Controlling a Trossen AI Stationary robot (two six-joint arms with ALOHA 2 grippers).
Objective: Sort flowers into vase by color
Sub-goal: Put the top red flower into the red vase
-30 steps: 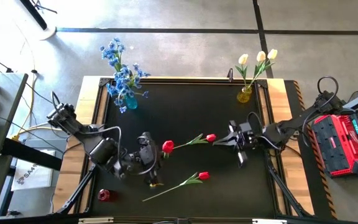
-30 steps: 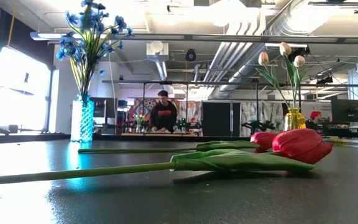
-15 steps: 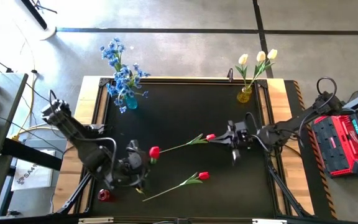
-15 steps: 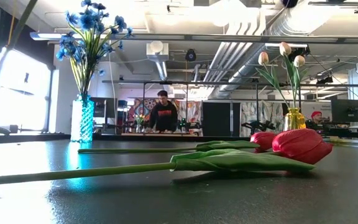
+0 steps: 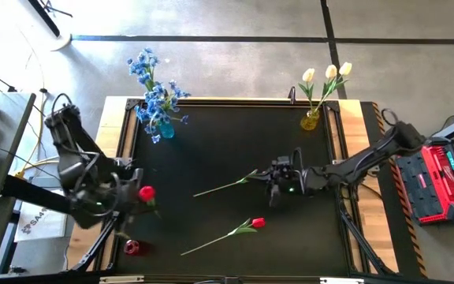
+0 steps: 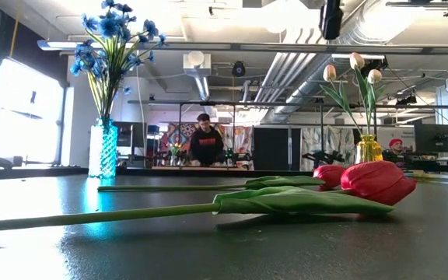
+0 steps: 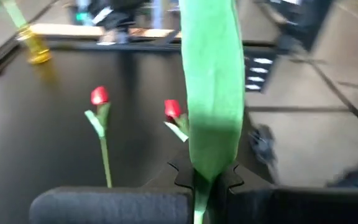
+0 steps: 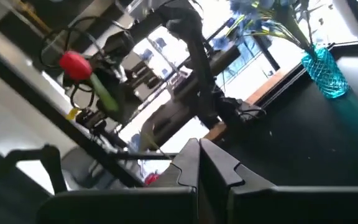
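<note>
My left gripper [image 5: 129, 202] is over the table's left near part, shut on a red tulip whose head [image 5: 146, 192] shows beside it. The red vase [image 5: 132, 248] stands at the near left edge. Two more red tulips lie flat on the table: the near one [image 5: 255, 223], and the far one, whose stem [image 5: 223, 185] runs toward my right gripper [image 5: 273, 177]. That gripper is shut on nothing and hangs above the far tulip's head, hiding it from above. The low view shows both heads [image 6: 376, 180] [image 6: 329, 174] resting on the table. My left gripper pinches the red tulip's green stem [image 7: 197, 186] between its two fingers, just below a broad leaf [image 7: 213, 93]. The fingers lie across the stem. The tulip is lifted clear of the table, and its head [image 8: 73, 62] stands above the gripper in the right wrist view.
A blue vase [image 5: 165, 127] with blue sprays stands at the far left corner. A yellow vase [image 5: 310, 121] with cream tulips stands at the far right corner. A person [image 6: 204, 140] is in the room beyond the table. The table's far middle is bare black surface.
My left gripper has carried its red tulip from the table's middle toward the left edge. My right gripper has moved toward the table's left, from beside the far tulip's head to over it. Both lying tulips have stayed in place.
</note>
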